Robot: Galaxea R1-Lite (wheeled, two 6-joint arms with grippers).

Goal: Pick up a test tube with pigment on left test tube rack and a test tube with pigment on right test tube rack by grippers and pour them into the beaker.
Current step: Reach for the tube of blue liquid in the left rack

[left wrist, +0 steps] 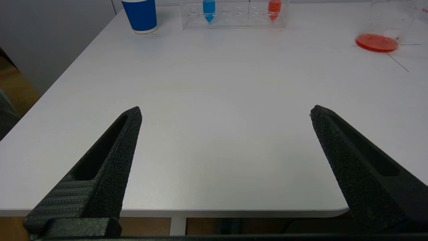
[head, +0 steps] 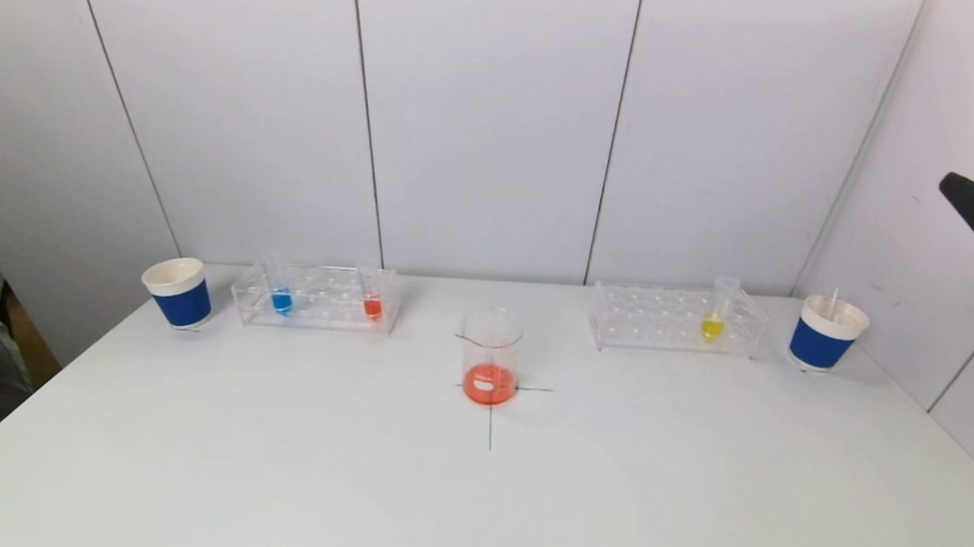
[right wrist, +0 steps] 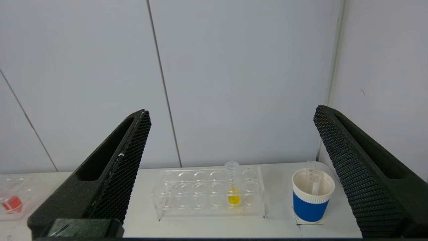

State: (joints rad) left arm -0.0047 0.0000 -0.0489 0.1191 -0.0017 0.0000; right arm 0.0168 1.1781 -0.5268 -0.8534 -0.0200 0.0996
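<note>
while the beaker stands at the middle of the white table on a drawn cross mark, a shallow layer of orange-red liquid sits in its bottom. the left test tube rack is behind it toward the left and holds a blue tube near its left end and a red tube near its right end, both upright. a blue paper cup stands just beside that rack on its outer side. the right test tube rack is behind the beaker toward the right, with a yellow tube upright near its right end. another blue cup stands beside it, an empty clear tube leaning inside.

the left gripper hangs low over the near edge of the table, well apart from the racks, its fingers spread wide with nothing between them. the right gripper is raised high at the right side, facing the right rack and cup from above, its jaws also spread wide and empty.
</note>
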